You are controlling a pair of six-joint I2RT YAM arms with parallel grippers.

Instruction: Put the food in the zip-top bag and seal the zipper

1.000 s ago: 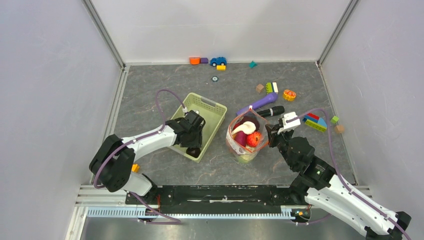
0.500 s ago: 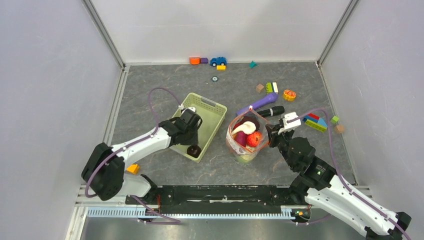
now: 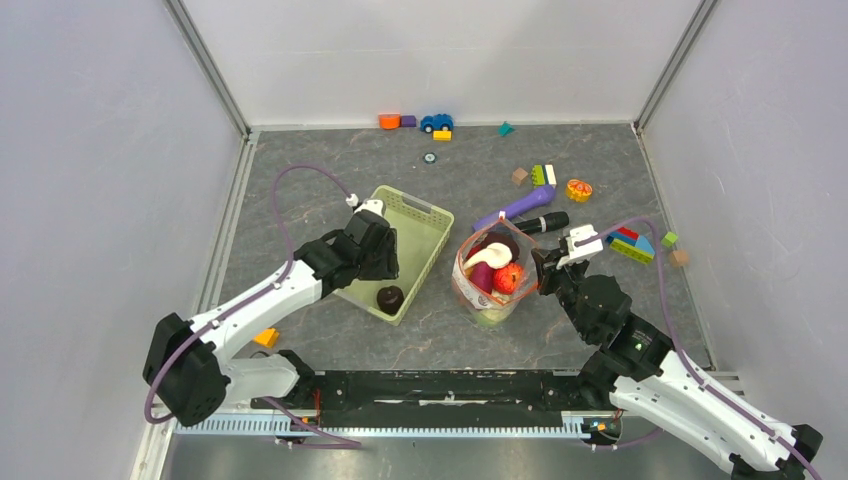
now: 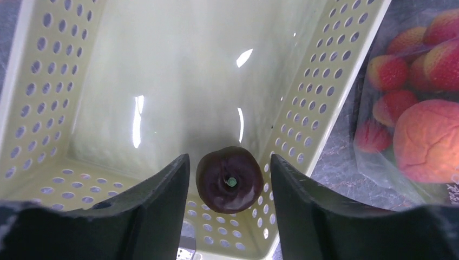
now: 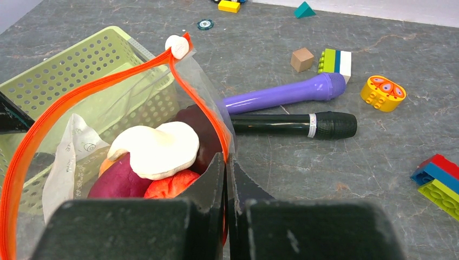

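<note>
Grey marbled tabletop [image 3: 300, 180]. Your left arm stretched up-frame over green basket [image 4: 48, 81]; left gripper [image 4: 228, 162] spread wide, holding nothing, dark purple fruit [image 4: 229, 184] below. Your right gripper [image 5: 225, 162] pinched onto zip-top bag [image 3: 470, 290] rim, frame centre; zipper [image 5: 97, 81] gaping.

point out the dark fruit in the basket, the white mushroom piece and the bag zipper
dark fruit [image 4: 228, 179]: left wrist view, its top, beside the stem
white mushroom piece [image 5: 157, 149]: right wrist view, middle of its cap
zipper [image 5: 116, 74]: right wrist view, far orange strip
</note>
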